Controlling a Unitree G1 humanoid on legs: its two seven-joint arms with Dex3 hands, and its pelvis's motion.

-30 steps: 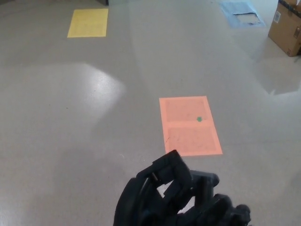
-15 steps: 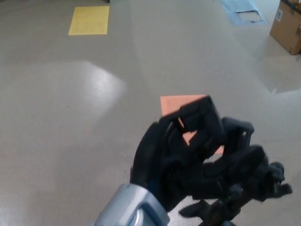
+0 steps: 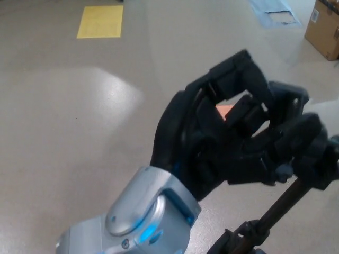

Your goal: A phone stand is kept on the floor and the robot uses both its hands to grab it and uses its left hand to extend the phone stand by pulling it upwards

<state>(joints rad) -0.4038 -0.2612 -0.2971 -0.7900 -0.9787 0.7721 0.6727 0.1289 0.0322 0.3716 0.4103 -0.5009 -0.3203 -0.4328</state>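
Note:
My left hand (image 3: 212, 143) fills the middle of the head view, its black fingers curled shut around the black head of the phone stand (image 3: 310, 159). The stand's thin dark pole (image 3: 286, 203) slants down from the hand to the bottom edge. There a black lump (image 3: 238, 242) sits around the pole; I cannot tell whether it is a collar of the stand or part of my right hand. My silver left forearm (image 3: 137, 217) comes in from the lower left. The stand's base is out of view.
A sliver of an orange floor patch (image 3: 225, 111) shows between my fingers. A yellow square (image 3: 100, 21) lies far left, a blue sheet (image 3: 273, 10) far right, and a cardboard box (image 3: 326, 29) stands at the right edge on the grey floor.
My left hand has risen steadily through the picture with the stand's head in it. The pole now shows below the hand, and the hand covers most of the orange patch.

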